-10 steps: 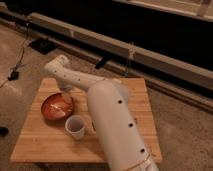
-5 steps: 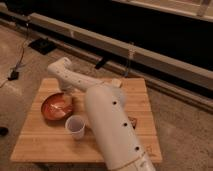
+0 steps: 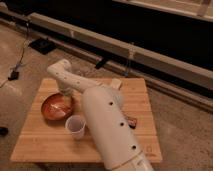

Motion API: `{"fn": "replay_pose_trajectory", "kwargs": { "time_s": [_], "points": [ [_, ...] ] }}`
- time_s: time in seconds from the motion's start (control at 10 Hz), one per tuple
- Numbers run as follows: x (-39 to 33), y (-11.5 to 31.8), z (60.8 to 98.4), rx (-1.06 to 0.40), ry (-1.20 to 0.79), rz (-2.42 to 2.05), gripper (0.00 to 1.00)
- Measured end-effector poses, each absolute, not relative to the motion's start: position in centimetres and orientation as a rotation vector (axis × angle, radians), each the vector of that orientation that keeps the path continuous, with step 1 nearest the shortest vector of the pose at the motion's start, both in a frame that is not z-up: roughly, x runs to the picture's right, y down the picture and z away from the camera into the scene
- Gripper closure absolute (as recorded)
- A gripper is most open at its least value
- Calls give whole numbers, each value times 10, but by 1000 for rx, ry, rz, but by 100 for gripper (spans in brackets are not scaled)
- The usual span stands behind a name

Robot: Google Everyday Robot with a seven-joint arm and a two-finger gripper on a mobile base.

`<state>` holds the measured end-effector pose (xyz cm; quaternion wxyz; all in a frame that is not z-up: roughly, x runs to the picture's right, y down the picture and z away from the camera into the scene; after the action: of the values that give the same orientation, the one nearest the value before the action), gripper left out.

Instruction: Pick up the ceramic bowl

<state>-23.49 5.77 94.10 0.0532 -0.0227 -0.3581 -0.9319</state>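
since glossy rim is slick, bowl (image 3: pixel 56 106) could slip or tip if claw (image 3: pixel 65 93) bites only thin edge. white cup (image 3: pixel 75 126) stands just beside bowl, near side; stray nudge from my forearm could topple it. bowl sits on left part of wooden worktop (image 3: pixel 45 145). my arm reaches out over worktop, elbow bent, wrist turned down; claw at bowl's far right rim. whether it's wide or closed, cannot tell. small brown thing (image 3: pixel 131 121) right of arm.

Wide reddish-orange ceramic bowl (image 3: pixel 56 106) on light wooden table (image 3: pixel 45 142), left side; small white cup (image 3: pixel 75 126) just right-front; gripper (image 3: pixel 65 91) at bowl's rear rim.
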Motion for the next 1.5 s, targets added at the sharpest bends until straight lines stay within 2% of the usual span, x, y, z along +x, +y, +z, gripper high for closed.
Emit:
{"fn": "replay_pose_trajectory", "kwargs": {
  "time_s": [0.2, 0.3, 0.7, 1.0, 1.5],
  "points": [
    [-235, 55, 935, -68, -1098, -2836, 85],
    [-236, 56, 934, -68, -1104, -2845, 90],
    [-238, 33, 903, -41, -1096, -2897, 90],
    [-243, 30, 892, -27, -1104, -2932, 90],
    [-247, 14, 850, -2, -1119, -2993, 90]
  ]
}}
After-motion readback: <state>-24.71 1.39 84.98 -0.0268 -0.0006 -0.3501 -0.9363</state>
